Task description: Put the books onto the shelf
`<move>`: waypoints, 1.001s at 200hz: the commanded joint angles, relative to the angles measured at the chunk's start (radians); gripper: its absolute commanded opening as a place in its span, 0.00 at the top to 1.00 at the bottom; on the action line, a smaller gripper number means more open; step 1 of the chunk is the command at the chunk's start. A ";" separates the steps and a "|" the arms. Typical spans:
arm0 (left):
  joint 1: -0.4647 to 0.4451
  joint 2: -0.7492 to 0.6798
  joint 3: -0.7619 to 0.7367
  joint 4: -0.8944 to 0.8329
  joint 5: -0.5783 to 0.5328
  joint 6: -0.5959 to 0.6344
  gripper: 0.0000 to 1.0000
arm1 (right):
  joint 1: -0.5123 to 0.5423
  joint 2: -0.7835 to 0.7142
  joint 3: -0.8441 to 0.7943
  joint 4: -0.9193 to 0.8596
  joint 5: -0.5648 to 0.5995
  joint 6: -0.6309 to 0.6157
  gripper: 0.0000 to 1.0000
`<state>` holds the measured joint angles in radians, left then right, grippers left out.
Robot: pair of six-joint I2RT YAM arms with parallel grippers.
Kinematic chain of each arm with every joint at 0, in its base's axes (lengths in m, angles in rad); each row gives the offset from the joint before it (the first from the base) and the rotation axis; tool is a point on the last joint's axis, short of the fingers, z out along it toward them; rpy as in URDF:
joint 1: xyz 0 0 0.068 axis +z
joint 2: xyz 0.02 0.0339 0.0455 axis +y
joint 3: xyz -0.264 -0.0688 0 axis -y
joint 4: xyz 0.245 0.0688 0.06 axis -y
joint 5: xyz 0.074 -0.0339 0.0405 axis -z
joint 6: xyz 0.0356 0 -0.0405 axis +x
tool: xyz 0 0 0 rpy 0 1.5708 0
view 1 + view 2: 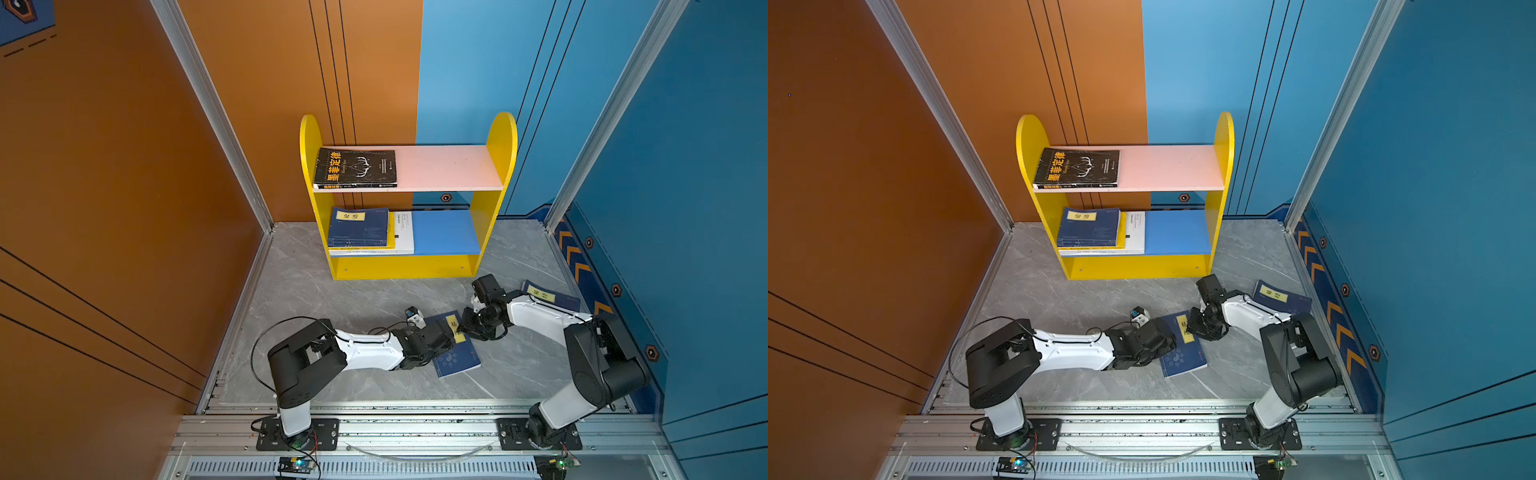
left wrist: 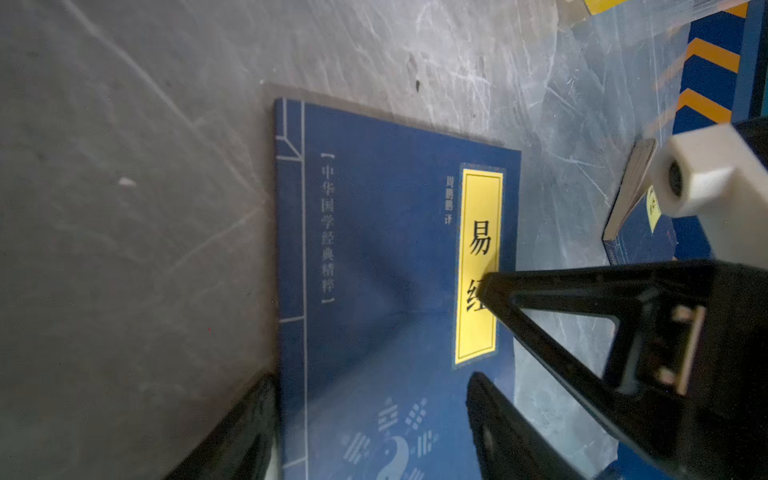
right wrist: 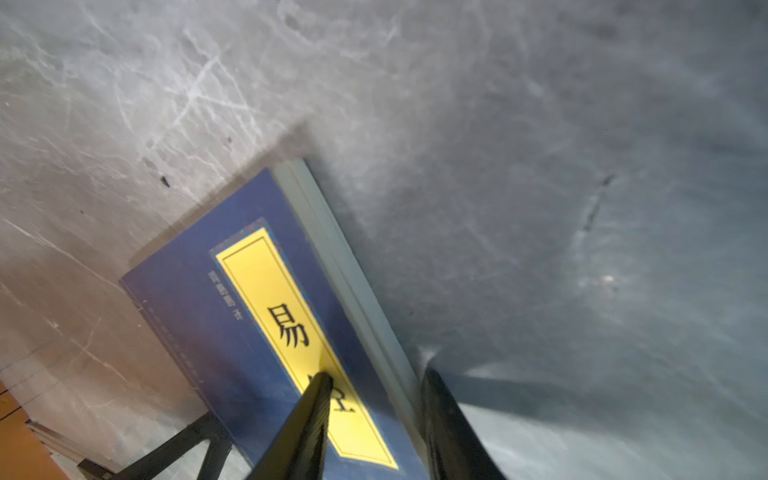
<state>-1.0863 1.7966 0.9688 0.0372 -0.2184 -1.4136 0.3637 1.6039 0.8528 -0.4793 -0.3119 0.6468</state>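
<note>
Grey marbled surface (image 1: 316,299) carries the shelf (image 1: 503,141) at its far side. A black book (image 1: 355,168) lies flat at the left end of the shelf's pink board (image 1: 449,166). On the blue board (image 1: 446,232) below, also at the left end, lies a stack (image 1: 359,228), navy on yellow on white. In front of the shelf, toward its right side, a navy book (image 1: 459,359) lies on the surface between both claws. The left claw (image 2: 372,386) is spread, one finger off the spine side and the other over the cover. The right claw (image 3: 378,376) straddles the page edge, one finger (image 3: 316,399) touching the yellow label (image 2: 478,232); whether it pinches tight I cannot tell. A second navy book (image 1: 552,297) lies further right of the shelf's front, partly under the right arm (image 1: 536,316).
</note>
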 commanded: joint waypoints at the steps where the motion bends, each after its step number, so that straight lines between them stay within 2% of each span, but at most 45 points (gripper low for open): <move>1: 0.017 0.021 -0.028 0.190 0.077 0.041 0.28 | 0.030 0.080 -0.013 -0.005 -0.002 -0.019 0.64; 16: 0.017 0.017 -0.035 0.285 0.089 0.064 0.29 | 0.032 0.103 -0.005 -0.001 -0.024 -0.021 0.65; 58: 0.014 -0.019 -0.040 0.401 0.077 0.093 0.33 | 0.032 0.126 0.024 0.010 -0.108 -0.030 0.65; 95: 0.017 -0.050 -0.043 0.413 0.043 0.099 0.35 | 0.026 0.138 0.049 -0.007 -0.128 -0.056 0.65; 149: 0.010 -0.059 -0.029 0.550 0.012 0.115 0.36 | 0.017 0.150 0.049 -0.004 -0.161 -0.078 0.65; 200: 0.005 -0.092 -0.018 0.549 -0.004 0.136 0.36 | 0.011 0.157 0.047 0.007 -0.176 -0.078 0.66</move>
<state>-1.0660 1.7576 0.9146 0.3901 -0.2424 -1.2964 0.3496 1.7023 0.9360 -0.4267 -0.4290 0.5770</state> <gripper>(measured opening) 0.641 0.345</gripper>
